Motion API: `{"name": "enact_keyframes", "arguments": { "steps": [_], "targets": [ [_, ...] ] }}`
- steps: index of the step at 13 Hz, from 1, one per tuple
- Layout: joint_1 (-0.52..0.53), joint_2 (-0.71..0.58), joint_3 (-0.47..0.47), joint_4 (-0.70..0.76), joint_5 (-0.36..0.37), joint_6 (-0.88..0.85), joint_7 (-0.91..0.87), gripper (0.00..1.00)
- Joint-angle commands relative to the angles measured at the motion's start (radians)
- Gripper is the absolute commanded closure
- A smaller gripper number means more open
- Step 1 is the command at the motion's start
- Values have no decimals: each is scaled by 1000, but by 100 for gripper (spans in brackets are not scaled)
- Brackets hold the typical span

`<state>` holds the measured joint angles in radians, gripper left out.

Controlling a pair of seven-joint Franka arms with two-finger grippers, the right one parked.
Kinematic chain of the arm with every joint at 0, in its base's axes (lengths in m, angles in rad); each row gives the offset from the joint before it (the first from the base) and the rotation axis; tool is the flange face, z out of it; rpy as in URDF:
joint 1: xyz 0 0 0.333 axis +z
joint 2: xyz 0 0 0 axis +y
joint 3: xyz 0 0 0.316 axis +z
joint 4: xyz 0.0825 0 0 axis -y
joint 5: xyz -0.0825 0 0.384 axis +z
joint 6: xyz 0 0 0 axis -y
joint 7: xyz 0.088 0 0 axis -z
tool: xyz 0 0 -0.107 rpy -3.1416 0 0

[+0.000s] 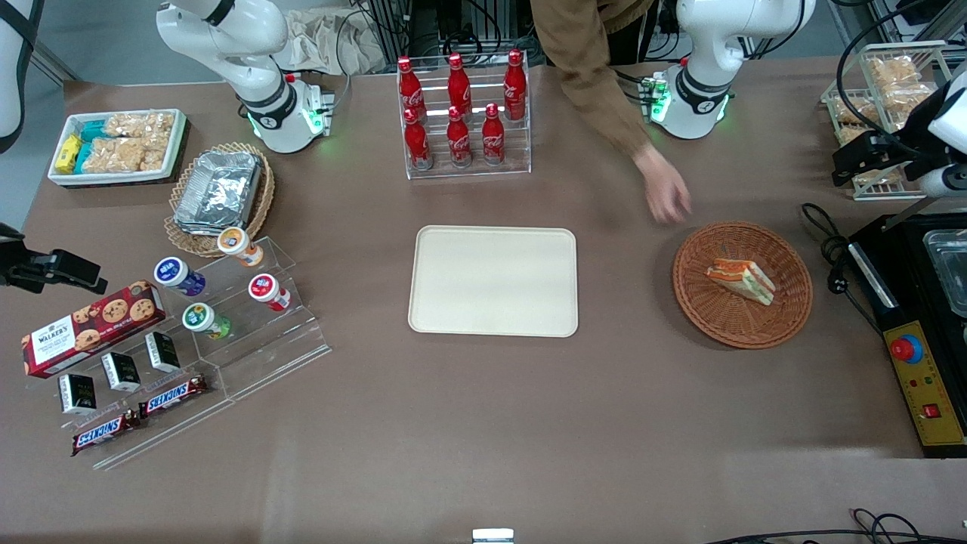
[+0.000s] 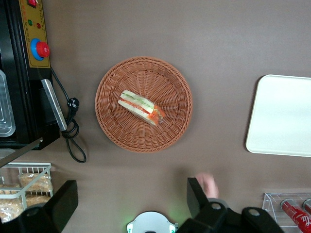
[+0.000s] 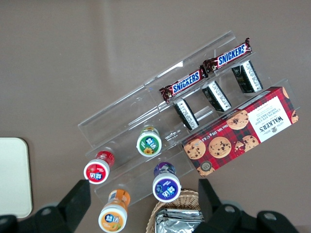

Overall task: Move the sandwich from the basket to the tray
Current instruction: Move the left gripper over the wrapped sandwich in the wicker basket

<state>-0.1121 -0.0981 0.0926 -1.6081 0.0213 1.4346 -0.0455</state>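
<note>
The sandwich (image 1: pixel 742 279) (image 2: pixel 141 107), a white wedge with orange and green layers, lies in the round reddish-brown basket (image 1: pixel 725 321) (image 2: pixel 146 73). The cream tray (image 1: pixel 492 281) (image 2: pixel 282 116) lies flat at the table's middle with nothing on it. My left gripper (image 1: pixel 850 166) (image 2: pixel 129 199) hangs open and high up at the working arm's end of the table, off to the side of the basket and farther from the front camera than it. Nothing is between its fingers (image 2: pixel 63 201).
A person's hand (image 1: pixel 666 198) (image 2: pixel 209 184) reaches over the table close to the basket's rim. A black control box with a red button (image 1: pixel 906 349) and a cable (image 1: pixel 827 242) lie beside the basket. A cola bottle rack (image 1: pixel 462 113) stands farther back than the tray.
</note>
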Motion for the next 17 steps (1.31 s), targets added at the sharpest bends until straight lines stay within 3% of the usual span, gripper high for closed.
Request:
{"name": "enact_keyframes", "arguments": {
  "steps": [1, 3, 5, 11, 17],
  "targets": [
    [8, 15, -4, 33, -9, -28, -7, 0],
    [6, 24, -4, 36, -5, -28, -52, 0],
    [6, 32, -5, 5, -7, -7, -388, 0],
    [5, 6, -8, -298, 11, 304, -880, 0],
    [8, 10, -5, -624, 11, 710, -973, 0]
  ]
}}
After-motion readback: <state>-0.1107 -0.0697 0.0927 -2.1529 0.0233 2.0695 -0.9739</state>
